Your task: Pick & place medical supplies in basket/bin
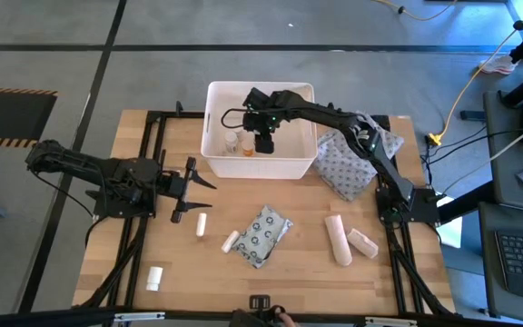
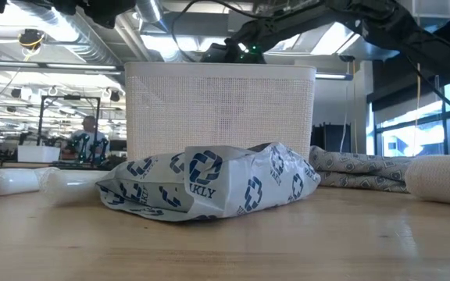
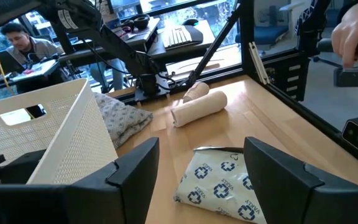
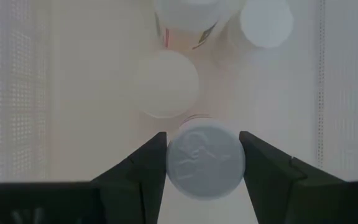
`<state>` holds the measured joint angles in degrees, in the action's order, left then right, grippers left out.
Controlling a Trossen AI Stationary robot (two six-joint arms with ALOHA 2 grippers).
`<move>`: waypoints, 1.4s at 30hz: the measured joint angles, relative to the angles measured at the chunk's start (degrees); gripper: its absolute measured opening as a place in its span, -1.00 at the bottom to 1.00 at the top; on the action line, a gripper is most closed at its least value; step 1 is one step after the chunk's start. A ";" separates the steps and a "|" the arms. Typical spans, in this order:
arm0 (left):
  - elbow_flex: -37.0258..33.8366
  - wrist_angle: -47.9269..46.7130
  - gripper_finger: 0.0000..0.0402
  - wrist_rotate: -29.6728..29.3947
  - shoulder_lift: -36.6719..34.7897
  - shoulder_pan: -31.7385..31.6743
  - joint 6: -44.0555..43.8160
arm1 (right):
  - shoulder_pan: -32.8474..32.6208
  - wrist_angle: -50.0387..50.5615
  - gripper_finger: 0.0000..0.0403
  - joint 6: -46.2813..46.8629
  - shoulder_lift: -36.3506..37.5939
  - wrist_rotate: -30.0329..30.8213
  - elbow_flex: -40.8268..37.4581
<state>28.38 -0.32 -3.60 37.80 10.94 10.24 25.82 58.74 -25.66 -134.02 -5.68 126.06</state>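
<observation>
Reaching down into the white tub [image 1: 216, 160] at twelve o'clock, the right gripper [image 4: 202, 163] pinches a white-capped pill bottle [image 4: 205, 164] to set it beside others, while the left gripper [image 3: 199, 163] waits half-open at nine o'clock.

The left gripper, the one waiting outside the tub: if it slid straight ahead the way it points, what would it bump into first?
Probably the flat dotted packet, which lies right ahead of the open left gripper. Beyond it are the gauze rolls. Depth is hard to judge, so it might pass just above.
</observation>
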 joint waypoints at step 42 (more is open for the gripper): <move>0.07 1.34 0.10 -1.33 0.02 0.05 -15.06 | -17.02 13.77 0.41 16.45 22.78 -2.41 5.68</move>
<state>28.45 1.02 -4.93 37.82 10.99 -4.82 8.80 72.51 -9.21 -111.24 -8.09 131.74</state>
